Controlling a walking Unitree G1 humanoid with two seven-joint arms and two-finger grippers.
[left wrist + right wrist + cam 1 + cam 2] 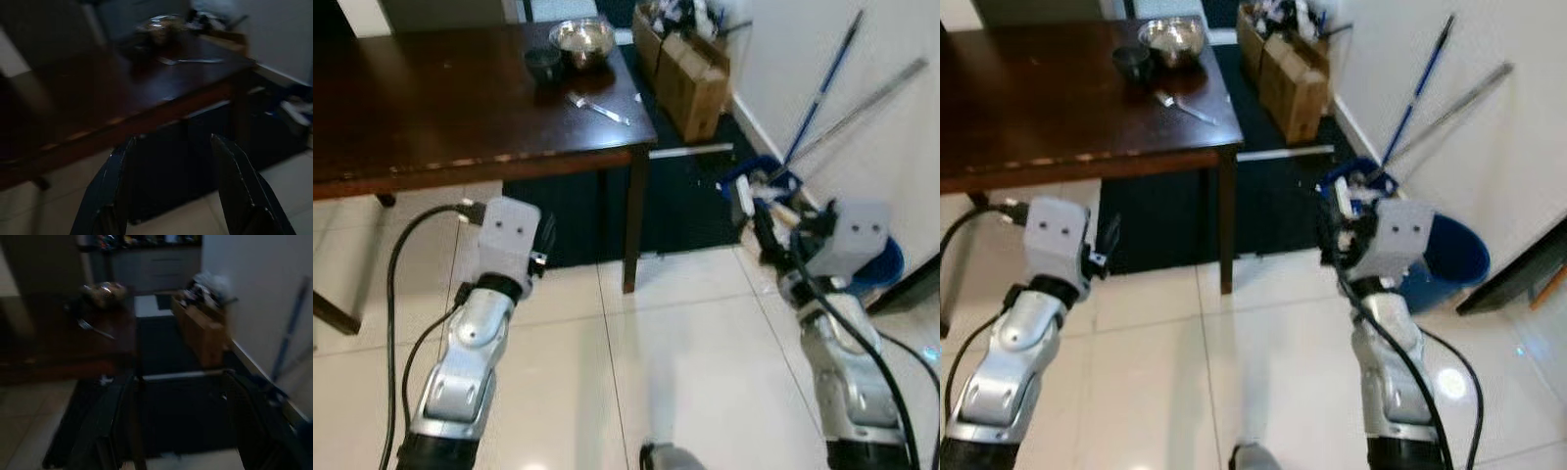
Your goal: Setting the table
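Head-camera views of a dark wooden tabletop [431,108] occupying the 10 to 12 o'clock region, with its near corner leg [634,220] standing on pale floor tiles [685,352] at the edge of a dark rug [685,206]. Near the far right corner of the tabletop, at about 12 o'clock, stand a metal bowl [582,39] and, just beside it toward 9 o'clock, a small dark cup [543,63]; whether the 2 touch cannot be told. A fork [597,108] lies flat on the tabletop, apart from both, toward 5 o'clock of the bowl and near the right edge. At 1 o'clock a cardboard box [690,73] filled with clutter stands against the white wall [862,59]. At 2 to 3 o'clock 2 long handles [842,98] lean on the wall above a blue bucket [1449,257]. The left hand [168,191] is held low in front of the tabletop edge, at 8 o'clock in the head views, its 2 black fingers [110,191] spread apart with nothing between them. The right hand [176,431], at 4 o'clock beside the bucket, points over the rug toward the tabletop corner; its fingers [105,426] are likewise parted and empty. Both silver arms carry black cables [396,284].
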